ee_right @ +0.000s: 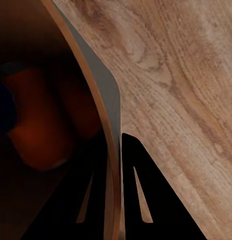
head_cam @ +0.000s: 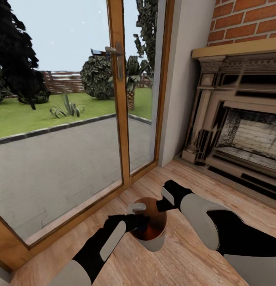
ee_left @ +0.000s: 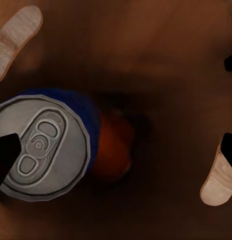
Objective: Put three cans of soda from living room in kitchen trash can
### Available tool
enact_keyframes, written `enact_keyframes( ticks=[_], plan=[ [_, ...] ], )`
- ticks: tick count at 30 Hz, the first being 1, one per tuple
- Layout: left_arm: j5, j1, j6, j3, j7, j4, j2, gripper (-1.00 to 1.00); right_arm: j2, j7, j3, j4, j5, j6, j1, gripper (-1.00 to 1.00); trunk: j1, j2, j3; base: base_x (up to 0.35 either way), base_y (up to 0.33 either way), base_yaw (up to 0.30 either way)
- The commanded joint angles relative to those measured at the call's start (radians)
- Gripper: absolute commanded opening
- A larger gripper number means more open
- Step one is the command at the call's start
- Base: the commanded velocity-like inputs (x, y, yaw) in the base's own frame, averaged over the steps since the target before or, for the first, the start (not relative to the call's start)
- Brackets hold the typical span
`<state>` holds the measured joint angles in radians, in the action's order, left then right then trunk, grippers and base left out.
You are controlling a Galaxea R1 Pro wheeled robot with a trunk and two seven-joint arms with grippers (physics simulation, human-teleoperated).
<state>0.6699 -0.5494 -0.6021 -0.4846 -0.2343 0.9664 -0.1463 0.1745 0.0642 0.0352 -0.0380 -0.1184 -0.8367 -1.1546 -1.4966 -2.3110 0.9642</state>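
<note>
The tash can [head_cam: 156, 241], copper inside and pale grey outside, hangs just above the living room's wood floor. My right gripper [head_cam: 163, 203] is shut on its rim, one finger on either side of the wall [ee_right: 98, 90]. My left gripper [head_cam: 137, 217] hovers over the can's mouth with its fingers spread wide, open. Inside, a dark blue can of soda [ee_left: 46, 145] stands with its silvery top up beside one finger, not clamped. An orange can of soda [ee_left: 115, 150] lies beneath it, also visible in the right wrist view [ee_right: 41, 120].
A tall glass door with a wooden frame [head_cam: 119, 99] stands to the left, a garden behind it. A red-brick fireplace [head_cam: 237, 119] with a pale mantel is to the right, a white wall pillar [head_cam: 185, 79] between them. Light wood floor [head_cam: 193, 262] lies around me.
</note>
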Motion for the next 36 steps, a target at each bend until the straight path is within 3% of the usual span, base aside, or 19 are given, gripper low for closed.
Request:
enact_keyframes(
  ticks=[1, 7, 13, 16, 21, 29, 31, 36],
  plan=[
    [0.000, 0.000, -0.003, 0.000, 0.002, 0.007, 0.002, 1.00, 0.000, -0.005, 0.010, -0.002, 0.010, 0.000, 0.000, -1.00, 0.000, 0.000, 0.000, 0.000, 0.000, 0.000],
    [0.000, 0.001, -0.018, 0.002, -0.011, 0.039, 0.008, 1.00, 0.000, -0.003, 0.013, -0.016, 0.009, -0.003, 0.000, -1.00, 0.000, 0.000, 0.000, 0.000, 0.000, 0.000],
    [0.002, 0.000, -0.030, 0.009, -0.025, 0.053, 0.018, 1.00, -0.051, -0.007, 0.016, -0.020, 0.009, -0.004, 0.000, -1.00, 0.000, 0.000, 0.000, 0.000, 0.000, 0.000],
    [0.003, 0.001, -0.064, 0.012, -0.026, 0.099, 0.028, 1.00, -0.076, -0.008, 0.017, -0.021, 0.010, -0.004, 0.000, -1.00, 0.000, 0.000, 0.000, 0.000, 0.000, 0.000],
    [0.003, 0.002, -0.089, 0.016, -0.026, 0.133, 0.037, 1.00, -0.133, -0.019, 0.025, -0.024, 0.012, -0.004, 0.000, -1.00, 0.000, 0.000, 0.000, 0.000, 0.000, 0.000],
    [0.004, 0.001, -0.090, 0.017, -0.027, 0.131, 0.041, 1.00, -0.220, -0.153, 0.051, -0.025, 0.010, -0.006, -0.002, -1.00, 0.000, 0.000, 0.000, 0.000, 0.000, 0.000],
    [0.005, 0.002, -0.091, 0.017, -0.027, 0.126, 0.041, 1.00, -0.232, -0.196, 0.051, -0.025, 0.009, -0.007, -0.002, -1.00, 0.000, 0.000, 0.000, 0.000, 0.000, 0.000],
    [0.004, 0.002, -0.092, 0.018, -0.034, 0.122, 0.041, 1.00, -0.239, -0.230, 0.051, -0.025, 0.008, -0.008, -0.002, -1.00, 0.000, 0.000, 0.000, 0.000, 0.000, 0.000]
  ],
)
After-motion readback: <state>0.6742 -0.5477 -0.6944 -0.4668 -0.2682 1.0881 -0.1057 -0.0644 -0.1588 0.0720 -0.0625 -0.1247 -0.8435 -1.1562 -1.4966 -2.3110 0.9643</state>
